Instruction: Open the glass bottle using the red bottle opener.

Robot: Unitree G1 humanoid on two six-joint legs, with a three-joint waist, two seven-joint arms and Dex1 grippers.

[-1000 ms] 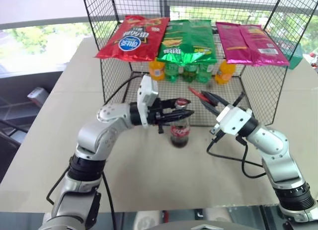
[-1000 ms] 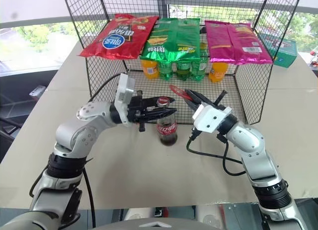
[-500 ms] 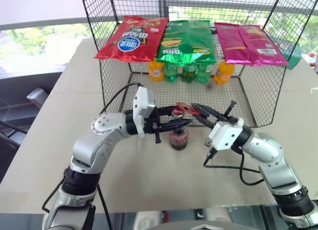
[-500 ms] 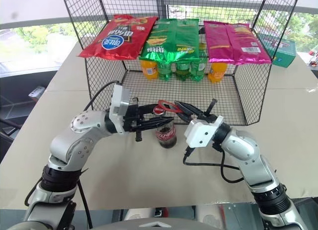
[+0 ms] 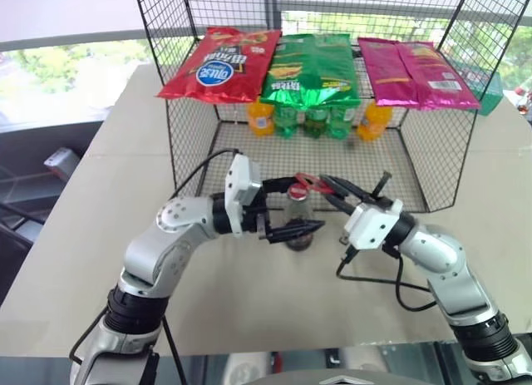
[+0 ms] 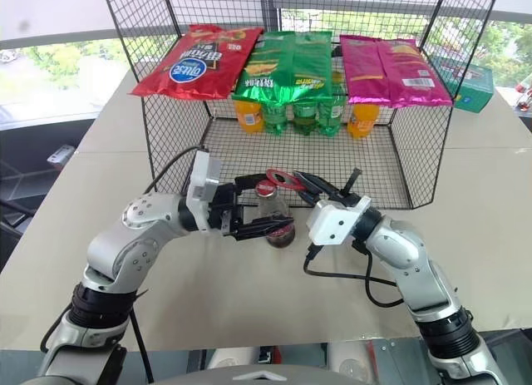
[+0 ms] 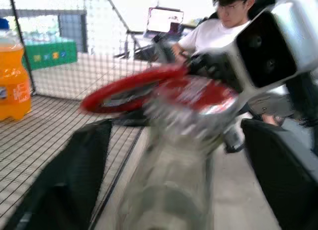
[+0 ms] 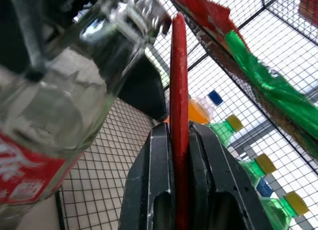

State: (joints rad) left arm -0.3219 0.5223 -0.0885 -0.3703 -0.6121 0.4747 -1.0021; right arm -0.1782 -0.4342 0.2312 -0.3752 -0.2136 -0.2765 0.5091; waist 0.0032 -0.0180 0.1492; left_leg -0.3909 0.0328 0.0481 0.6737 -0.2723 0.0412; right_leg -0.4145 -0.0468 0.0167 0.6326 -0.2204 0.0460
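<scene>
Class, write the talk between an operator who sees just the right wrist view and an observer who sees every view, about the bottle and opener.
Operator: Is the left gripper gripping the bottle?
Observer: No. The left gripper is open, one finger on each side of the glass bottle, gaps showing.
Operator: Is the cap off?
Observer: No, the red cap is on, with the red bottle opener loop right at it.

- Bright daylight comes from the windows behind the wire rack (image 5: 432, 165), well beyond both grippers.
- The window area is washed out.
- Soft shadows lie on the table (image 5: 75, 235) under the arms.
- In the left wrist view the glass bottle (image 7: 174, 165) between the fingers is smeared by blur.
- Glare streaks the bottle beside the right gripper (image 8: 180, 140).
</scene>
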